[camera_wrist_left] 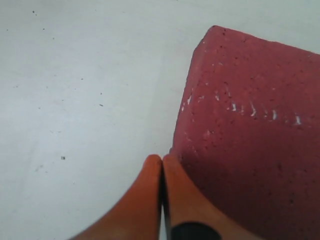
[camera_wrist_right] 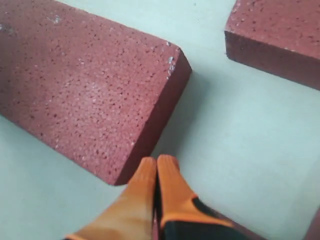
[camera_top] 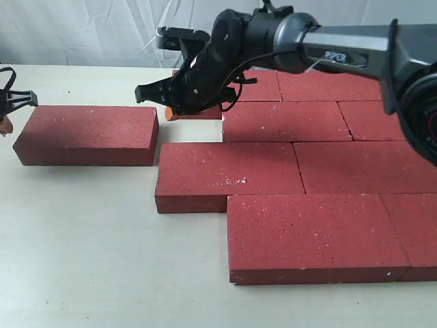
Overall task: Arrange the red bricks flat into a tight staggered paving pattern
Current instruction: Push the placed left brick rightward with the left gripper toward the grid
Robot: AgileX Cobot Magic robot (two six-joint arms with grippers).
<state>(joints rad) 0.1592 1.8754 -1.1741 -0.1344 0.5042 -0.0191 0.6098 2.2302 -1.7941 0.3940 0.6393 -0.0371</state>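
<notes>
Right tool (camera_wrist_right: 157, 162) is pinched closed and holds nothing. Its tip sits just beside the end corner of the loose brick (camera_top: 85, 133), at the middle left of the outside picture. Left tool (camera_wrist_left: 161, 161) is pinched closed with nothing in it too, by that brick's other end. The laid bricks (camera_top: 293, 167) fill the right side, with a bare bit of counter (camera_top: 102, 260) between. I think a push on one corner could spin the brick, so it goes in crooked and leaves a gap. My right tip could also get squeezed in between
</notes>
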